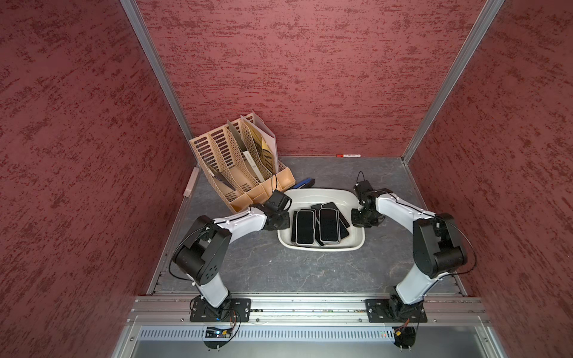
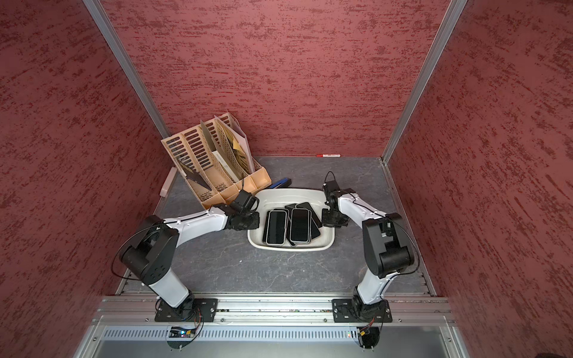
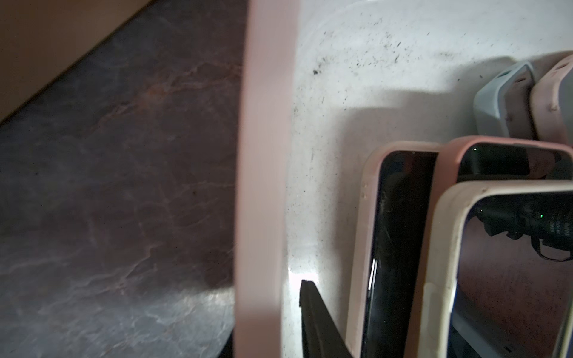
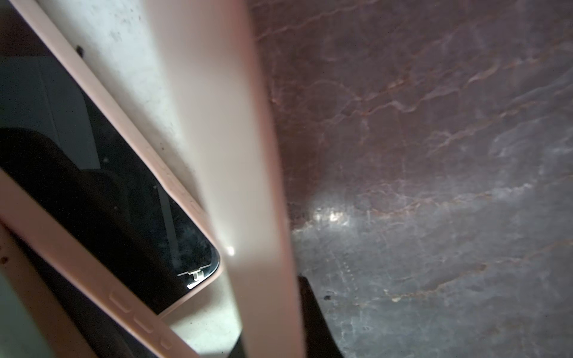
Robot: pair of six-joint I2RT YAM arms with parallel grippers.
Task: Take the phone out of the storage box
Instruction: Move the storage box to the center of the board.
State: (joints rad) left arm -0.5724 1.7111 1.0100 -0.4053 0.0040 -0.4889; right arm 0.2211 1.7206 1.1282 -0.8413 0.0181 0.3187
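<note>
Storage box (image 1: 322,249) (image 2: 291,248): off-white shallow tub with rounded corners and a flared rim, standing mid-way across the grey marbled table (image 1: 310,272) in both top views.

Contents: pile of phones (image 1: 329,225), dark screens up, overlapping (two lie on top side by side, the lower ones mostly covered). All of them lie inside the box.

Left gripper (image 1: 282,223): at the box's left rim. In the left wrist view the rim runs between the jaws. One dark finger (image 3: 319,322) stands inside the tub beside a pale-cased phone (image 3: 400,248). A bright sliver shows between that finger and the rim, so I cannot tell whether the jaws press it.

Right gripper (image 1: 356,218): at the box's right rim and clamped on it. In the right wrist view the rim passes between the jaws, with the outer finger (image 4: 316,316) against its edge, over the table.

File organizer (image 1: 235,161): beige, slotted, in the far left corner, with flat items in its compartments.

Blue object (image 1: 305,183): just behind the box's far rim, beside the organizer.

Red marker (image 1: 348,155): lying along the back wall.
</note>
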